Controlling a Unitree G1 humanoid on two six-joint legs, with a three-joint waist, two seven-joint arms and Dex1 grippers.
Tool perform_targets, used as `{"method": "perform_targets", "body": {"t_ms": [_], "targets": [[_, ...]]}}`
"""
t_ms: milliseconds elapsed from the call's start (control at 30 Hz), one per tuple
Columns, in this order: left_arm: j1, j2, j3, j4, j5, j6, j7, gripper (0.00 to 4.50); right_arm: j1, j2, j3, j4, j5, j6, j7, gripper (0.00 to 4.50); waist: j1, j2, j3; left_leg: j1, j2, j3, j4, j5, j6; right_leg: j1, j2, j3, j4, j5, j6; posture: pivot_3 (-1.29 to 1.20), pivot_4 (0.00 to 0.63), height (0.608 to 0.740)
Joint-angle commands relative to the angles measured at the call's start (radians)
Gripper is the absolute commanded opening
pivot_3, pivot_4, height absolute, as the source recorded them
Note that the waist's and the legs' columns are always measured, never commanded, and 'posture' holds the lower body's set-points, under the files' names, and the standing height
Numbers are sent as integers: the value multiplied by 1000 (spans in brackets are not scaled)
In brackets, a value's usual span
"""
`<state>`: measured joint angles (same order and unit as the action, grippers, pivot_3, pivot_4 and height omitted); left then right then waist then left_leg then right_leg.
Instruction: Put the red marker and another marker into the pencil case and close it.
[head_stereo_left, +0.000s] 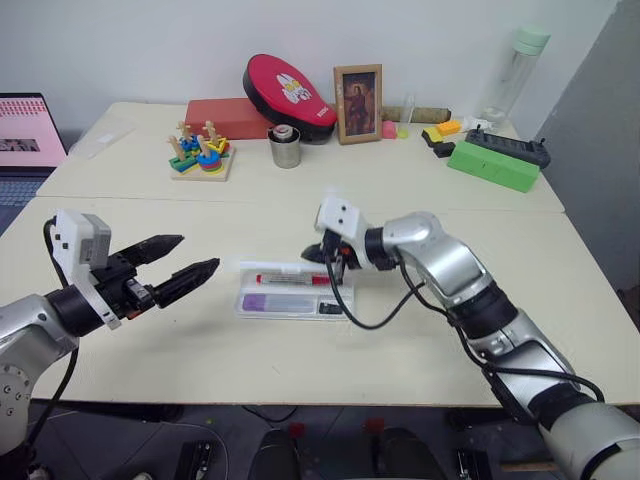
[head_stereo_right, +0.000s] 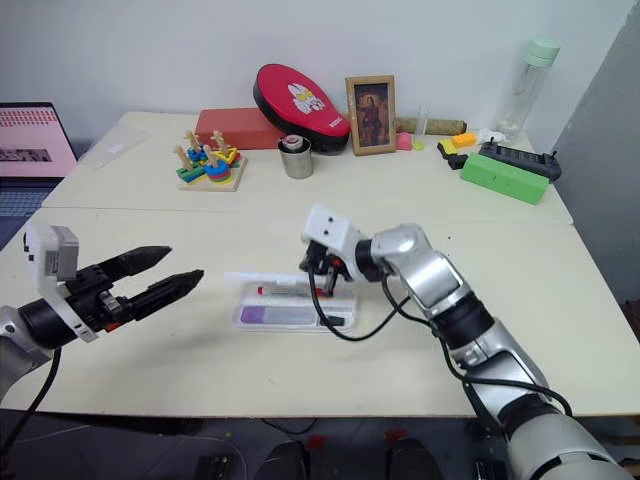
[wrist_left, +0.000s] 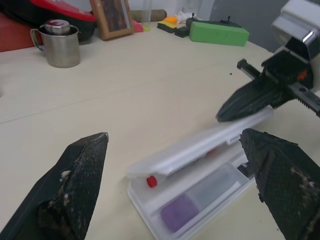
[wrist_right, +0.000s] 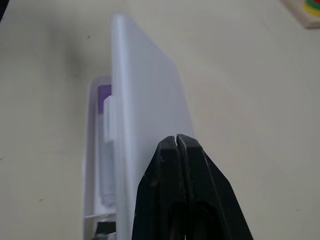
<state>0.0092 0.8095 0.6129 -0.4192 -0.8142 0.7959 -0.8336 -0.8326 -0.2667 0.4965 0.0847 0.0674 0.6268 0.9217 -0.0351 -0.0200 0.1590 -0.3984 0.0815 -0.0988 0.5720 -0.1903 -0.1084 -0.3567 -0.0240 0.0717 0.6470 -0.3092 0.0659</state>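
The white pencil case (head_stereo_left: 300, 313) lies mid-table with its hinged lid (head_stereo_left: 275, 268) tilted partway down over the tray. Inside, the red marker (head_stereo_left: 290, 279) lies along the far side and the lilac marker (head_stereo_left: 255, 301) along the near side. My right gripper (head_stereo_left: 324, 254) is shut, its tips (wrist_right: 177, 142) against the outer face of the lid (wrist_right: 145, 90) at the case's right end. My left gripper (head_stereo_left: 200, 251) hangs open above the table left of the case, nothing between its fingers (wrist_left: 82, 185). The lilac marker (wrist_left: 178, 211) and the red marker's end (wrist_left: 151, 181) show under the lid.
A small black piece (head_stereo_left: 330, 309) sits in the case's right end. Along the far side stand a stacking toy (head_stereo_left: 202, 152), metal cup (head_stereo_left: 285, 148), red pouch (head_stereo_left: 290, 96), picture frame (head_stereo_left: 358, 103), green box (head_stereo_left: 492, 164) and bottle (head_stereo_left: 520, 70). A laptop (head_stereo_left: 30, 135) is far left.
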Motion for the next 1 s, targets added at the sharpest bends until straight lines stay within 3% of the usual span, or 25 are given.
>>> {"method": "perform_targets", "body": {"t_ms": [33, 200, 367, 533, 767, 867, 1000], "targets": [[-1, 34, -13, -6, -9, -20, -32, 4500, 41, -5, 63, -46, -47, -5, -12, 35, 0, 0, 0, 0, 0, 0, 0, 0, 0, -2, 0, 0, 0, 0, 0, 0, 150, 740], [-17, 49, -35, 12, 5, -27, -39, 4500, 77, -25, 146, 35, -152, -62, -40, 35, 0, -1, -1, 1, 0, 1, 0, 0, 0, -3, 0, 1, 0, 0, 0, 0, 150, 740], [-45, 54, -57, 25, 8, -33, -35, 4500, 93, -16, 142, 54, -174, -84, -46, 35, 0, -2, -2, 4, 0, 1, 0, 0, 0, -1, 0, 1, 0, -1, 2, 0, 150, 740], [-99, 45, -95, 66, 33, -39, 5, 4500, 102, 12, 3, -26, -53, -23, -18, 35, 3, -3, -2, 5, 0, 0, 1, 1, 0, 0, 0, 1, 0, -2, 5, 0, 150, 740], [-246, 7, -179, 239, 163, -130, 110, 4500, 81, 37, -289, -84, 110, 4, -101, 35, 4, -3, -2, -1, 0, 0, 0, 1, 0, 0, 0, 0, 1, 1, 1, 0, 150, 740], [-301, 10, -237, 319, 253, -189, 135, 4500, 83, -28, -359, -77, 115, 38, -126, 516, 5, -3, -2, -1, 0, 0, 0, 0, 0, 0, 0, 0, 0, 1, 1, 0, 150, 740], [-352, 4, -281, 415, 343, -245, 180, 4500, 89, -89, -428, -69, 139, 77, -154, 1549, 5, -6, -4, -2, -1, 1, 0, 0, 0, 0, 0, 1, -1, 1, 1, 0, 150, 740]]}}
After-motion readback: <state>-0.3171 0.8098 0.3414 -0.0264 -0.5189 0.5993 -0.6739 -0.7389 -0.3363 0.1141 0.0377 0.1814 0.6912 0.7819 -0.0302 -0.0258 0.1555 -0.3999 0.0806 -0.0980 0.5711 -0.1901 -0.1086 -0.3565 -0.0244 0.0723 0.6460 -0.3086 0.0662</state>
